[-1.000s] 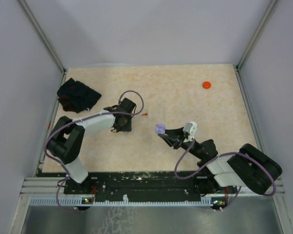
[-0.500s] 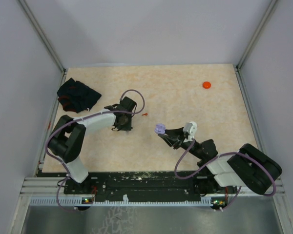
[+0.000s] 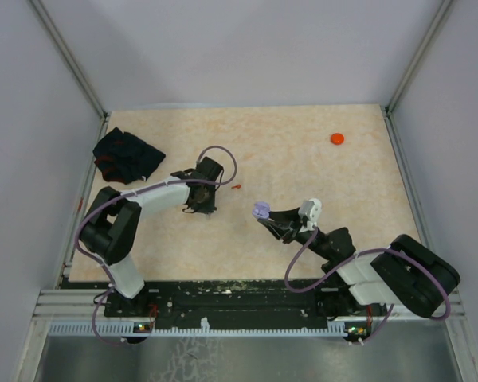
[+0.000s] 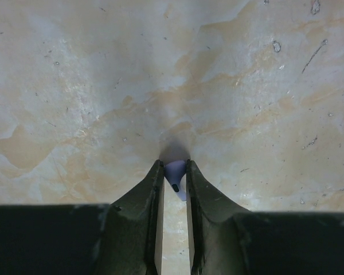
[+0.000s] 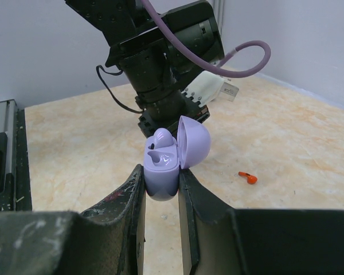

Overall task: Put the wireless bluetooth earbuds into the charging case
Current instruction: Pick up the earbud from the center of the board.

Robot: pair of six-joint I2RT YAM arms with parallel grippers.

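My right gripper [image 5: 160, 192] clamps the case [image 5: 162, 166] by its sides, lid open, held above the table [image 3: 303, 159] near the middle. One socket looks filled, but I can't be sure. Further out, my left gripper [image 4: 175, 172] is down at the table, fingers pinched on a pale bud [image 4: 175, 176] right at their tips. Just past it a red bud [image 3: 236, 186] lies loose. Far left is a black cloth [image 3: 126, 155] and far right a red disc [image 3: 337, 138], both well apart from the work.

Risks, as I judge them:
- The pinch is tips-only on a tiny rounded piece, so the pale bud may squirt out or twist on lift.
- If it twists, the stem misses the socket and jams on the rim.
- A push from above could tip the case or slide it down between the fingers.
- Incoming left fingers could knock the lid shut.
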